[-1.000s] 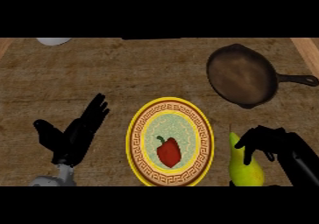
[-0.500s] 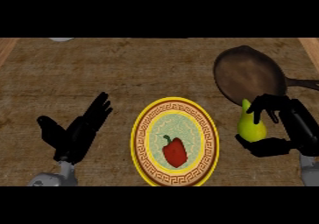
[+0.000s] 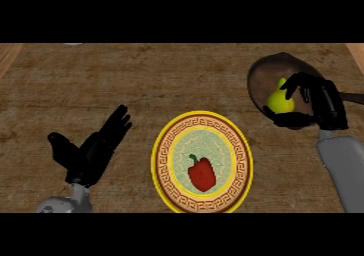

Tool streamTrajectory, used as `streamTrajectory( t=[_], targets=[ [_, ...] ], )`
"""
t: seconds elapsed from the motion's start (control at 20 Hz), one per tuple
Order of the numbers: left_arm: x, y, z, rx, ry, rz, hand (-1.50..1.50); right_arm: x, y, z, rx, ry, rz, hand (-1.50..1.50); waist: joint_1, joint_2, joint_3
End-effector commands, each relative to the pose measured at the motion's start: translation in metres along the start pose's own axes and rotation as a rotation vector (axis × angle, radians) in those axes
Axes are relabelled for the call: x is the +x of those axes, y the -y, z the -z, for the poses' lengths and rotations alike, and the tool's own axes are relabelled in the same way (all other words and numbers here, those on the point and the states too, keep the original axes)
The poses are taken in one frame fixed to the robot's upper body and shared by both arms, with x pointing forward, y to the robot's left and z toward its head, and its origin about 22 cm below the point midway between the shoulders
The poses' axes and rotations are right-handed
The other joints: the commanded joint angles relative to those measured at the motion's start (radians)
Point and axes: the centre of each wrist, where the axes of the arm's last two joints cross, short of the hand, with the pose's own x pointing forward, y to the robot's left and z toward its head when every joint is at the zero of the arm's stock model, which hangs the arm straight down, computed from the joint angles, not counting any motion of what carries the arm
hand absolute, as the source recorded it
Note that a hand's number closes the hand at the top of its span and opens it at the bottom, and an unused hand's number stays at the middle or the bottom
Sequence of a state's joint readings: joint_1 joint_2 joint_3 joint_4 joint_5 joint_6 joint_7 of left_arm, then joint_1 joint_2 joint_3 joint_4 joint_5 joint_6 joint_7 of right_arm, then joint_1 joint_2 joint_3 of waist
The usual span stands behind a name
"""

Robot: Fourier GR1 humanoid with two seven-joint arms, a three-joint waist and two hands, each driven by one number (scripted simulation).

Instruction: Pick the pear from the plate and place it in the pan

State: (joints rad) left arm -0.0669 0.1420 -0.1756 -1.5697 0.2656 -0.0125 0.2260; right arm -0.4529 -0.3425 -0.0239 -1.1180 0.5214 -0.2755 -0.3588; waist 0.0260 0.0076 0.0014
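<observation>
A yellow-green pear (image 3: pixel 279 97) is held in my right hand (image 3: pixel 315 102), whose fingers and thumb curl round it. Hand and pear are over the dark brown pan (image 3: pixel 277 75) at the right back of the counter. The pan's handle (image 3: pixel 357 98) pokes out to the right behind the hand. A yellow-rimmed patterned plate (image 3: pixel 203 162) lies at the front middle with a red bell pepper (image 3: pixel 202 172) on it. My left hand (image 3: pixel 91 148) rests open, fingers up, left of the plate.
The counter's top is brown wood. Wooden edges show at the far left (image 3: pixel 2 57) and far right (image 3: pixel 360 52). A pale object (image 3: pixel 73 44) peeks in at the back left edge.
My right hand has carried the pear up and away from beside the plate until it is over the pan. The left hand has stayed open left of the plate.
</observation>
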Motion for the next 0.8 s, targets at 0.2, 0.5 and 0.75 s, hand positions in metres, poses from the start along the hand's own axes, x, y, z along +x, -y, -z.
streamTrajectory(
  t=[0.2, 0.5, 0.75],
  targets=[
    [0.005, 0.003, 0.017, -0.007, 0.02, 0.004, 0.0, -0.035, -0.01, 0.046, -0.091, -0.035, 0.037, 1.5, 0.009, 0.006, 0.0],
    [0.001, 0.016, 0.005, -0.04, 0.023, 0.007, 0.0, -0.049, -0.016, 0.047, -0.103, -0.059, 0.004, 1.5, 0.039, 0.015, 0.002],
    [0.0, 0.011, 0.012, -0.061, 0.026, 0.04, 0.0, -0.063, 0.0, 0.044, 0.116, -0.247, -0.184, -1.5, 0.072, 0.032, 0.001]
  ],
)
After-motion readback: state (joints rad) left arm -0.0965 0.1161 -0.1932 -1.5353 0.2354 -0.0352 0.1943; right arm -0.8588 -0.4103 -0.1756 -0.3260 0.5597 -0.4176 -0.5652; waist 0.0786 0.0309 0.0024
